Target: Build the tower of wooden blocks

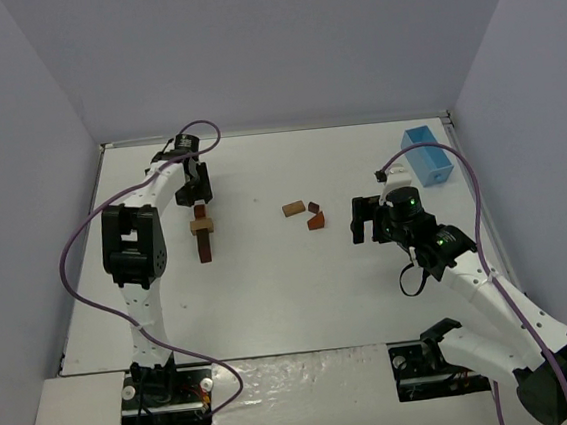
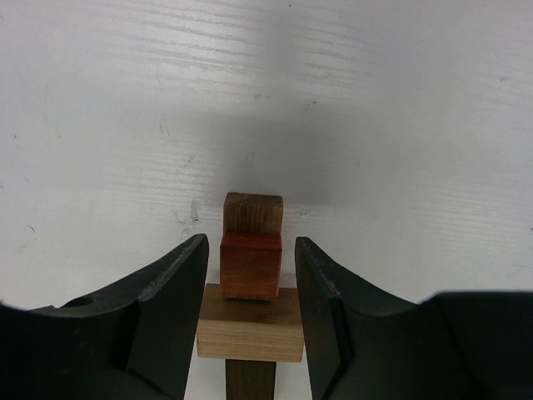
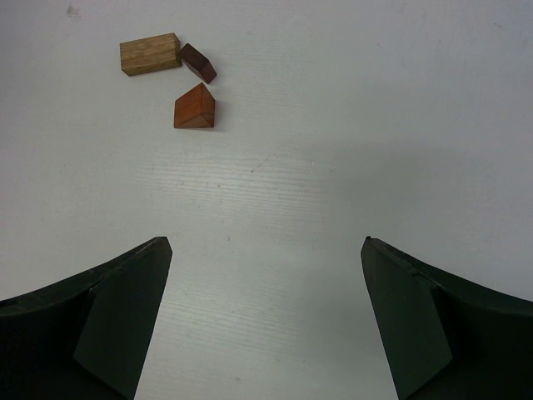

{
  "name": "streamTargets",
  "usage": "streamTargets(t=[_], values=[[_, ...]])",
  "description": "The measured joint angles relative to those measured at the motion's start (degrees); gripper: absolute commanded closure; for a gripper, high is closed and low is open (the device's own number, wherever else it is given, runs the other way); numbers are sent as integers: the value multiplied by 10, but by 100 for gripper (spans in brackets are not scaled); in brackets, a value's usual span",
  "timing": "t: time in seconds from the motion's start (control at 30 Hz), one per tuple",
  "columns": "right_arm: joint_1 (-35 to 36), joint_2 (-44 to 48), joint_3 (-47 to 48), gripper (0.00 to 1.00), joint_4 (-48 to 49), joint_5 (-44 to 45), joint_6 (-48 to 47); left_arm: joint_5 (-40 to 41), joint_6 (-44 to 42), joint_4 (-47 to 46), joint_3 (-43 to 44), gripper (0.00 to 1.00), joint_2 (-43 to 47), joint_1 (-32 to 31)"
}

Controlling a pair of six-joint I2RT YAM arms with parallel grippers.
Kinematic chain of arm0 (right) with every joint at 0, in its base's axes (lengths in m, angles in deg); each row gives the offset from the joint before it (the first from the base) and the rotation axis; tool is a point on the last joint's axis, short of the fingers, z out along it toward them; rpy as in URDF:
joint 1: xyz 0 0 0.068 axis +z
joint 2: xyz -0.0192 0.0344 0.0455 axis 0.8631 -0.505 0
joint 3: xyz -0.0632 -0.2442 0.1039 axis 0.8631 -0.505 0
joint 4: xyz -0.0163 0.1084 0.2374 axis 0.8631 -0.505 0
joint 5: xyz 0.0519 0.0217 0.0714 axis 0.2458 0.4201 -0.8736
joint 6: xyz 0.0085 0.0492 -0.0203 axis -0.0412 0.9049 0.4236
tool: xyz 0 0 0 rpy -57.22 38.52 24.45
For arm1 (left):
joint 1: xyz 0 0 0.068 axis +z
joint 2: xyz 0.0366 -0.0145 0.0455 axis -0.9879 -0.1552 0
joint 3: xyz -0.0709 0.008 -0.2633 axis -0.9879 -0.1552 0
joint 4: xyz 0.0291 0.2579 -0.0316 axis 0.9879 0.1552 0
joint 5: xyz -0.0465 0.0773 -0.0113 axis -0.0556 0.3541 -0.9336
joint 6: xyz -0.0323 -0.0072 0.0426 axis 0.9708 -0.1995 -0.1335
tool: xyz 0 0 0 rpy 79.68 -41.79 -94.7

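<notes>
— Wood block tower (image 1: 204,238): where is it, and what has the left hand (image 2: 250,242) got?

— It is right under that hand, left of centre on the surface (image 1: 272,304). The fingers (image 2: 179,292) stand narrowly apart on either side of the reddish-brown cube (image 2: 250,265), with a sliver of gap each side. Nearer the camera they reach the ends of the wider tan crosspiece (image 2: 250,332). Whether they press it I cannot tell.

— How does the stack look?

— Narrow. A dark brown block (image 2: 253,213) shows beyond the cube, and a dark brown post (image 2: 250,382) runs under the crosspiece.

— Room to move?

— Bare surface lies all round, and the left wall and far edge are well apart from it. Three loose wood blocks lie near the centre: a tan cuboid (image 3: 150,53), just beside it a dark brown wedge (image 3: 198,62), and a reddish-brown wedge (image 3: 196,107).

— The right hand (image 3: 266,250)?

— Spread wide and holding nothing, over bare surface short of those three. A light blue box (image 1: 428,154) sits by the far right edge.
</notes>
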Motion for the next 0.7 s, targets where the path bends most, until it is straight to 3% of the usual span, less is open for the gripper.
streamTargets(t=[0.33, 0.47, 0.7], values=[[0, 0, 0, 5, 0, 0, 0, -2, 0, 5, 2, 58, -16, 0], [0, 0, 0, 5, 0, 0, 0, -2, 1, 8, 2, 72, -19, 0], [0, 0, 0, 5, 0, 0, 1, -4, 2, 9, 2, 74, -19, 0]])
